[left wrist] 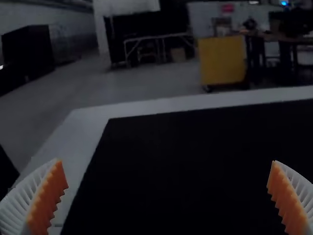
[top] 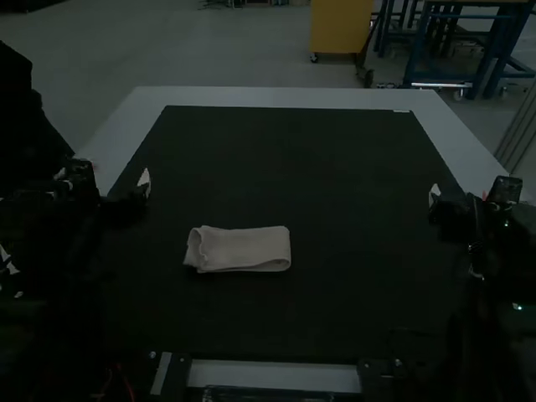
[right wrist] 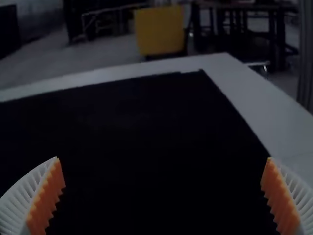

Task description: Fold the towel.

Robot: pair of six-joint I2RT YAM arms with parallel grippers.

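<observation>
One towel (top: pixel 244 249), folded into a strip.
High view: towel is laid on the mat (top: pixel 289 167), nearer left gripper (top: pixel 143 185) than right gripper (top: pixel 435 197). Left wrist view: fingers (left wrist: pixel 48 198) are spread wide, empty. Right wrist view: fingers (right wrist: pixel 46 198) are parted wide, empty.

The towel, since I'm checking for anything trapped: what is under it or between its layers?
The towel lies folded on the black mat, which shows all around it. Its layers hide their inside and the patch beneath.
</observation>
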